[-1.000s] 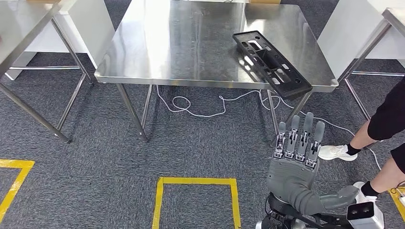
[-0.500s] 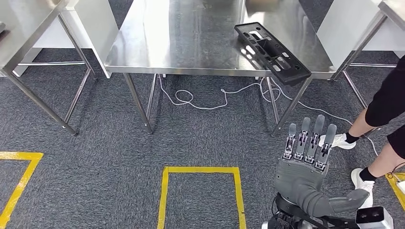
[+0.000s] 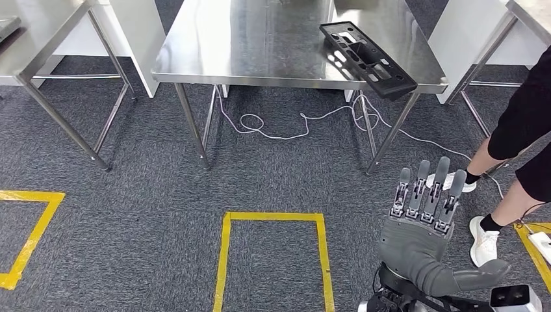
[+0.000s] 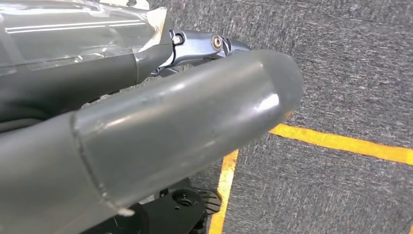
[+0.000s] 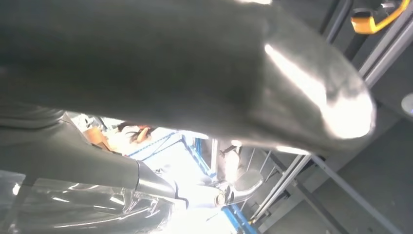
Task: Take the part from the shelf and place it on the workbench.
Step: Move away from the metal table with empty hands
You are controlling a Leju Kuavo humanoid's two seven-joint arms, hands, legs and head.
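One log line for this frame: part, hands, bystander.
part: on workbench, overhanging its right front corner | right robot hand: open, empty, raised | left robot hand: state unclear | person: standing at right

I'm looking at a workshop or test lab: steel workbenches (image 3: pixel 260 71) on grey carpet (image 3: pixel 130 227), yellow floor tape squares (image 3: pixel 273 218), a loose white cable (image 3: pixel 286 127) underneath.

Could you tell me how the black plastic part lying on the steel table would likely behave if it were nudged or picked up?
The black part looks like a thin moulded frame with cut-outs, so probably light and fairly stiff. Its near end overhangs the steel table edge, so a nudge might tip it off. The polished top suggests it would slide easily.
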